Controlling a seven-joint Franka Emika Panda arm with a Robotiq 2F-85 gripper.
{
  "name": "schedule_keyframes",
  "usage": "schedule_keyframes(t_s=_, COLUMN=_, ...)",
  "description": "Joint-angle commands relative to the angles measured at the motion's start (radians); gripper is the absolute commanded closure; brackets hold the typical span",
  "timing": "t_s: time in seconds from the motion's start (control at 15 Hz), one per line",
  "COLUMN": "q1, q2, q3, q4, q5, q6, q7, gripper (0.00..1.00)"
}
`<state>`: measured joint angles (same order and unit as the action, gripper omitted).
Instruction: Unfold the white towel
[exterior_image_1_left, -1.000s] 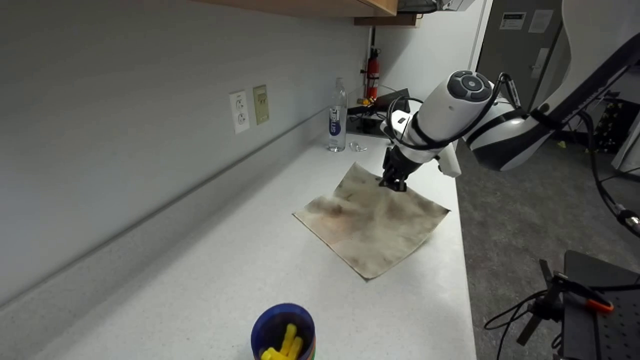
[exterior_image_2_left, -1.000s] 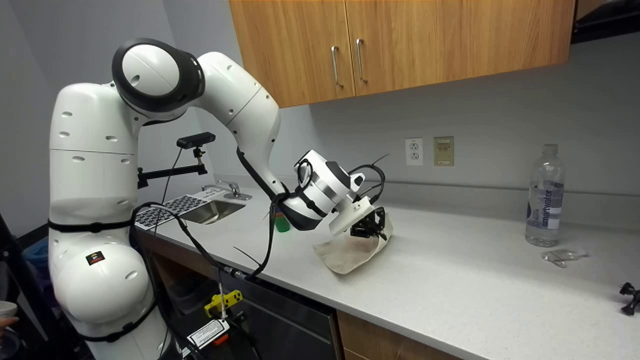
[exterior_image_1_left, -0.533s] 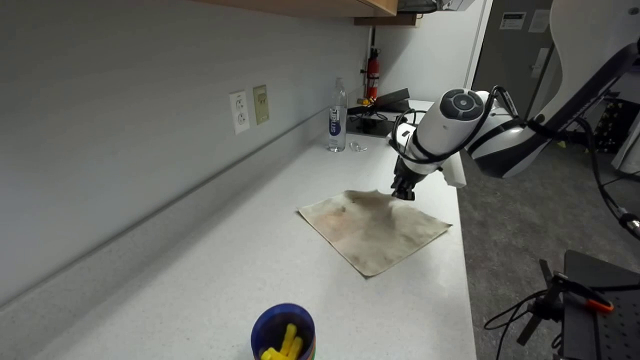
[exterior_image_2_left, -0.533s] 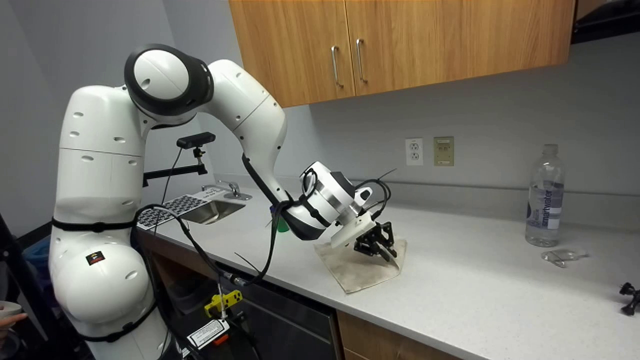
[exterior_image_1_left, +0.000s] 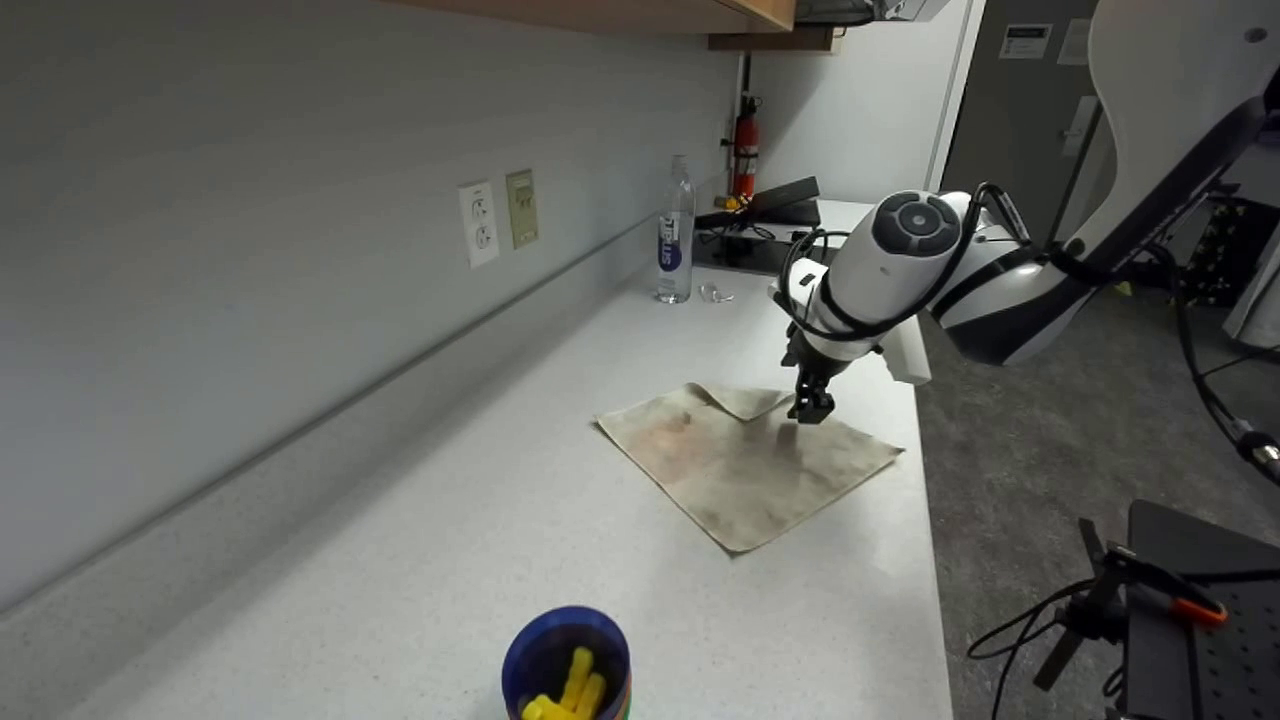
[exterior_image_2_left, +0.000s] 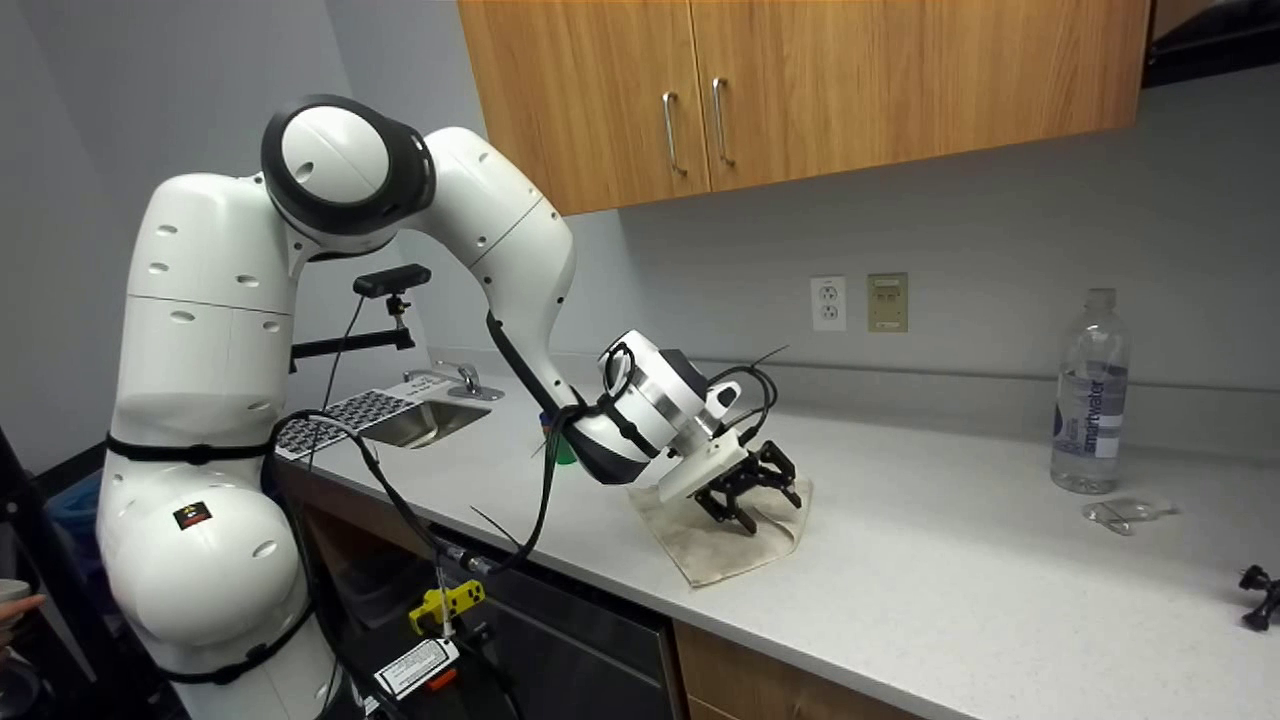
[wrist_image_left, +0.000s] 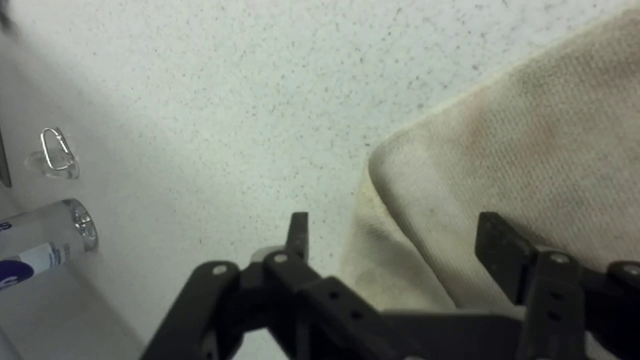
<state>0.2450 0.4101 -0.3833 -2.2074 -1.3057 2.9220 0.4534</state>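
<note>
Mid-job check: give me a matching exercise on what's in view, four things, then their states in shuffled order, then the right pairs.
1. white towel
2. gripper
3. bottle
4. cup

A. transparent, standing upright
B. blue inside, with yellow pieces in it
C. mostly flat, one corner folded over
D. open, jaws well apart

Pairs: 1-C, 2-D, 3-A, 4-B
</note>
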Motion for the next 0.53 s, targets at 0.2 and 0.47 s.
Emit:
schedule_keyframes(t_s=0.2, q1=0.035, q2=0.013, q3=-0.017, q4=0.055, q5=-0.080, q6=0.006, q7=0.046, gripper=0.00)
schedule_keyframes(t_s=0.47, q1=0.029, q2=0.038, q3=-0.008, q4=0.089, q5=-0.124, q6=0.019, q7=0.064, gripper=0.00)
